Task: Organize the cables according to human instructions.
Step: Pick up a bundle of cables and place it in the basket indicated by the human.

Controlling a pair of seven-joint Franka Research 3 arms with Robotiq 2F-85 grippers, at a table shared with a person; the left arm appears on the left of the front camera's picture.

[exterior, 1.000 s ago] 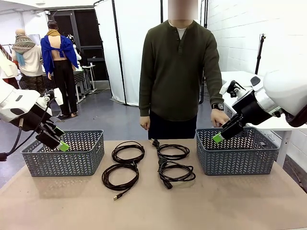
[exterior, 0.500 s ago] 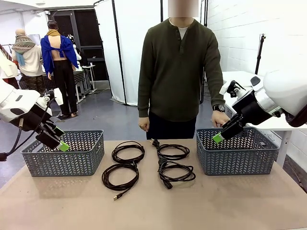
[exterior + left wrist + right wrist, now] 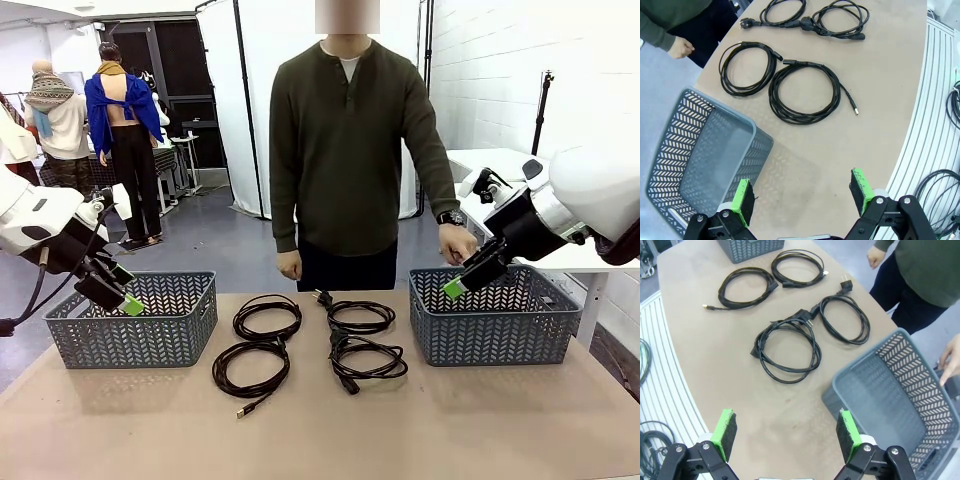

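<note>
A brown table (image 3: 500, 420) stands in a workshop with white curtains behind it. A grey basket sits at each end, the left basket (image 3: 130, 325) and the right basket (image 3: 495, 325). Between them, the four cables (image 3: 267, 318) lie on the tabletop as black coils, two by two, and the right-hand pair overlap. The person (image 3: 345, 150) stands at the far side, one hand (image 3: 457, 243) at the far rim of the right basket. The left gripper (image 3: 801, 192) hovers by the left basket, fingers spread, holding nothing. The right gripper (image 3: 785, 432) hovers by the right basket, also spread and empty.
</note>
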